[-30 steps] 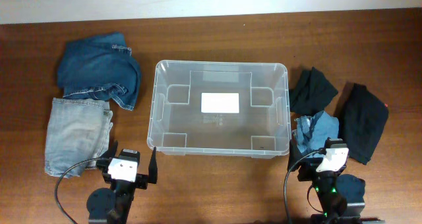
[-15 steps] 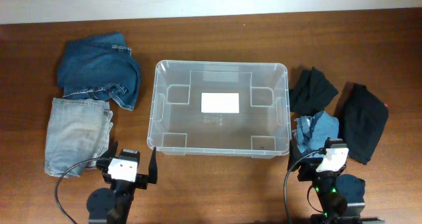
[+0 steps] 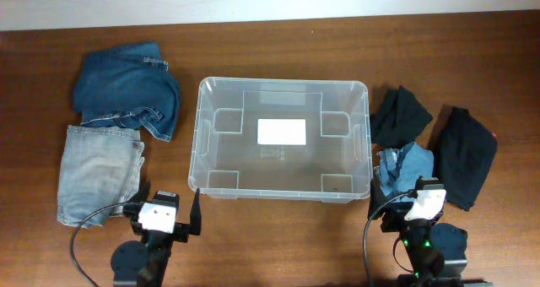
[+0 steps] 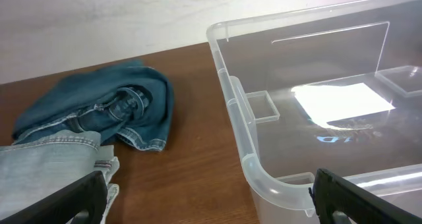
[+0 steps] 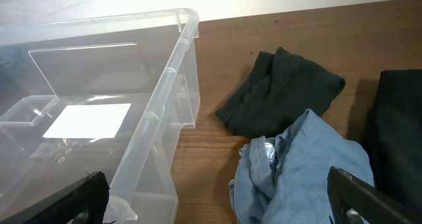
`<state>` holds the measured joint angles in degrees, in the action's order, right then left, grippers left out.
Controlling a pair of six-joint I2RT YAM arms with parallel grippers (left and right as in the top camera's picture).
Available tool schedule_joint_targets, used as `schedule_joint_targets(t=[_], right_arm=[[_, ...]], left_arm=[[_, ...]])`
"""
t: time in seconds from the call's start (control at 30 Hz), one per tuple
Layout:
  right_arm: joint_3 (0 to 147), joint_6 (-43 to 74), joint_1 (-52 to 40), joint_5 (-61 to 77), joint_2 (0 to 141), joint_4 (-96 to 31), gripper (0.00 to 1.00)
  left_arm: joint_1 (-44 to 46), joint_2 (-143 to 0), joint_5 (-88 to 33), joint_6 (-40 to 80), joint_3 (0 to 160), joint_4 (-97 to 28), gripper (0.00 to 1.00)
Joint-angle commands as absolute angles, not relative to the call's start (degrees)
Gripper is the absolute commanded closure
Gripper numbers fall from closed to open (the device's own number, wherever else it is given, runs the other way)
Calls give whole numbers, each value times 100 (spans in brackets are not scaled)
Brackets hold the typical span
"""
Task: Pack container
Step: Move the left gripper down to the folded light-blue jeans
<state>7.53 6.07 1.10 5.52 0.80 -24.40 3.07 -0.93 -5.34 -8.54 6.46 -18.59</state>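
The clear plastic container stands in the middle of the table with only a white label on its base; it also shows in the left wrist view and right wrist view. My left gripper is open and empty in front of the container's near left corner. My right gripper is open and empty by the near right corner, just before a crumpled light blue garment.
Dark blue jeans and folded light blue jeans lie left of the container. Two black garments lie on the right; both show in the right wrist view.
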Motion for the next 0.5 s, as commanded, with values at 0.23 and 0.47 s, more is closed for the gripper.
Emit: schedule_joint_targets(t=[0.23, 0.47], right_arm=[[711, 646, 158, 580, 43, -2443, 2], [711, 646, 158, 580, 43, -2443, 2]], left_arm=[[283, -36, -108, -1168, 572, -1540, 1], [283, -38, -454, -862, 574, -1522, 0]])
